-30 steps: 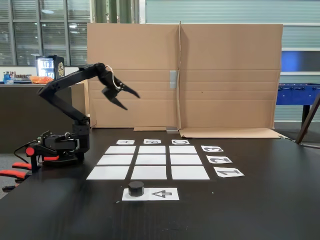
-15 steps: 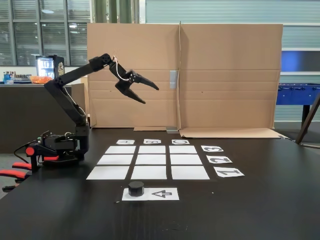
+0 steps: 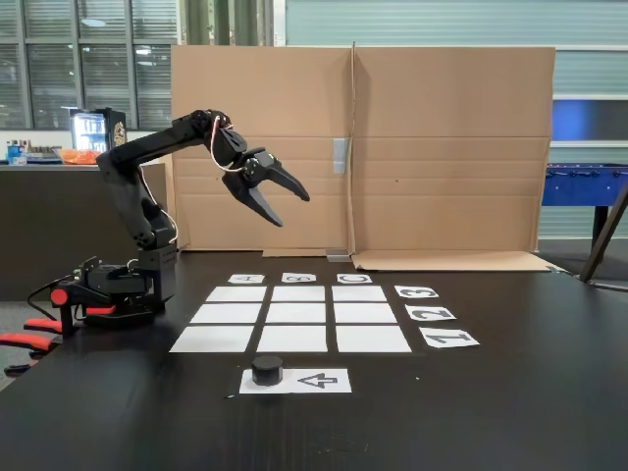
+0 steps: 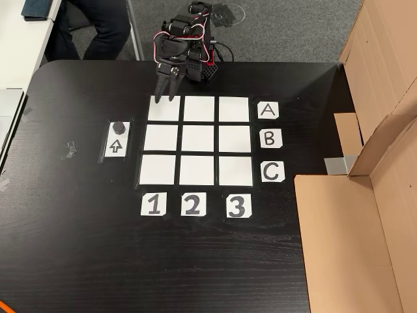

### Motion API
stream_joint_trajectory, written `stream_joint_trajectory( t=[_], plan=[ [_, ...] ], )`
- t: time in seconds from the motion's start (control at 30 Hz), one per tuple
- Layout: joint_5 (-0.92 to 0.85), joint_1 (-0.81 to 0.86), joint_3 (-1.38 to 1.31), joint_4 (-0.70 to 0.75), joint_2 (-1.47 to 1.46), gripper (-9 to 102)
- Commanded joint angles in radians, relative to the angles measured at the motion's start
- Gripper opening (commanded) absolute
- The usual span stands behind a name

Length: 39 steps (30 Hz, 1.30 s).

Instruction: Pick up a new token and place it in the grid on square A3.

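Observation:
The token (image 3: 267,369) is a small black puck resting on the left end of the arrow sheet (image 3: 319,381), in front of the grid (image 3: 298,314). From above, the token (image 4: 118,126) lies left of the grid (image 4: 198,139). Square A3 (image 3: 235,293) is the far left sheet in the fixed view; in the other view square A3 (image 4: 234,109) is the top right sheet, and it is bare. My gripper (image 3: 294,211) hangs open and empty high above the table, angled downward. Seen from above, my gripper (image 4: 165,98) points over the grid's top left corner, well away from the token.
A tall cardboard wall (image 3: 392,147) stands behind the grid and shows as cardboard (image 4: 365,163) at the right. Label cards A (image 4: 268,110) and 3 (image 4: 238,206) edge the grid. A person's legs (image 4: 98,26) are beyond the table. A tape scrap (image 4: 68,150) lies at the left.
The arm has swung the open gripper to the right over the last second, and the gripper has since dipped to point more downward. The token has not moved.

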Motion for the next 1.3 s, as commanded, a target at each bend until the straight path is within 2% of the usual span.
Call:
stream_joint_trajectory(
  t=[0.0, 0.33, 0.7, 1.1, 1.27],
  plan=[
    [0.009, 0.083, -0.054, -0.011, -0.031, 32],
    [0.008, 0.264, -0.133, -0.012, -0.138, 33],
    [0.008, 0.396, -0.209, -0.087, -0.376, 35],
    [-0.003, 0.505, -0.268, -0.087, -0.534, 40],
    [-0.003, 0.518, -0.272, -0.044, -0.552, 44]
  ],
)
